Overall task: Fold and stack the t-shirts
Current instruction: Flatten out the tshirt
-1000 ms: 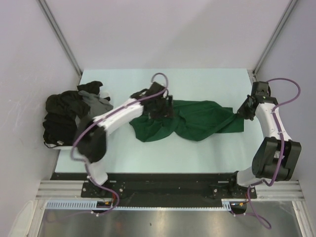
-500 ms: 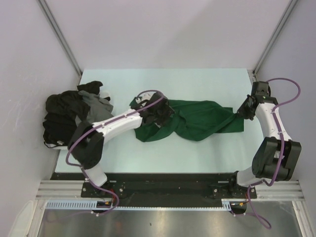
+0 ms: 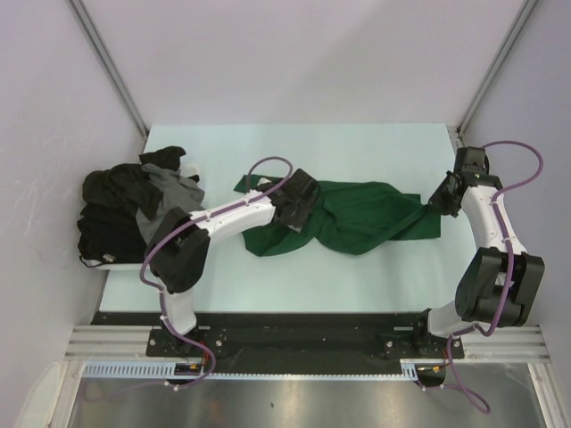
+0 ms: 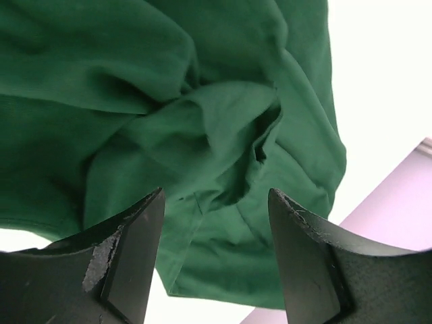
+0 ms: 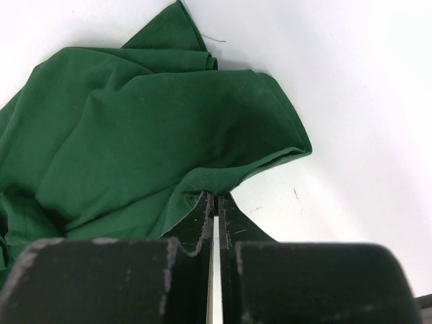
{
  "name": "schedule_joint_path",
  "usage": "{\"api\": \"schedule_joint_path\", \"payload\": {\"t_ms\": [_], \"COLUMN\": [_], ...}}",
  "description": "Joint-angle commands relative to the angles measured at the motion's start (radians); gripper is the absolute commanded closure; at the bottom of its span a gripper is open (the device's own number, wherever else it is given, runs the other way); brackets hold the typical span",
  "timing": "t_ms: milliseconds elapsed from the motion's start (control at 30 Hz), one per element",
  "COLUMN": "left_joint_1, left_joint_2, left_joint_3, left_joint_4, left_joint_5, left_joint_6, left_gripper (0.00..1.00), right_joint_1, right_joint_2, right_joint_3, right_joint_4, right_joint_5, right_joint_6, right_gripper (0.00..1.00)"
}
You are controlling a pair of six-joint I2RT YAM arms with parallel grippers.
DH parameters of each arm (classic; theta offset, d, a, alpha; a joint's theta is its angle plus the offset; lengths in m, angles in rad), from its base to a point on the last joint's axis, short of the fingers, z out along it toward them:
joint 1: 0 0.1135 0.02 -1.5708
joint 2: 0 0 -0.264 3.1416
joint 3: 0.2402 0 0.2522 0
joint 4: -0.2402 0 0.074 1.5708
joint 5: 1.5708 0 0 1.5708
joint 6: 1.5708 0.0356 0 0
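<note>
The dark green t-shirt (image 3: pixel 357 218) lies crumpled across the middle of the table. It also fills the left wrist view (image 4: pixel 169 121) and the right wrist view (image 5: pixel 135 135). My left gripper (image 3: pixel 297 203) hovers over the shirt's left part, open and empty, its fingers (image 4: pixel 128 250) wide apart above the rumpled cloth. My right gripper (image 3: pixel 437 201) is shut on the shirt's right edge, pinching a fold of the hem (image 5: pixel 223 179). Black and dark grey t-shirts (image 3: pixel 125 201) lie in a heap at the table's left edge.
The pale table (image 3: pixel 357 147) is walled by grey panels on the left, back and right. The heap of shirts overhangs the left edge. Bare table lies behind and in front of the green shirt.
My left gripper has turned and come down slightly over the green shirt. The right arm and the pinched edge have stayed still.
</note>
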Motion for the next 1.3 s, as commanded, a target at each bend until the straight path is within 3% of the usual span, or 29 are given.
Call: {"api": "schedule_joint_path", "payload": {"t_ms": [0,367,1000,1100,1200,1233,1267], "left_joint_1": [-0.008,0.011,0.02,0.02,0.024,0.027,0.031], "left_joint_2": [0.007,0.107,0.154,0.154,0.156,0.156,0.156], "left_joint_3": [0.012,0.069,0.121,0.122,0.124,0.124,0.127], "left_joint_4": [-0.012,-0.001,0.02,0.017,0.037,0.037,0.04], "left_joint_5": [-0.042,-0.078,-0.105,-0.11,-0.105,-0.099,-0.099], "left_joint_6": [-0.088,-0.102,-0.067,-0.067,-0.045,-0.044,-0.03], "left_gripper": [0.34,0.5,0.59,0.68,0.87,0.99,1.0], "right_joint_1": [0.002,0.002,0.002,0.0,0.002,0.0,0.0], "right_joint_2": [-0.017,-0.012,-0.003,-0.001,0.0,-0.001,-0.001], "right_joint_3": [0.018,0.025,0.019,0.021,0.022,0.022,0.022], "right_joint_4": [0.028,0.02,0.02,0.022,0.022,0.02,0.019], "right_joint_5": [0.017,0.028,0.03,0.03,0.033,0.034,0.037], "right_joint_6": [0.005,-0.001,-0.001,0.0,0.0,0.0,0.0], "right_gripper": [1.0,1.0,1.0,1.0,1.0,1.0,1.0]}}
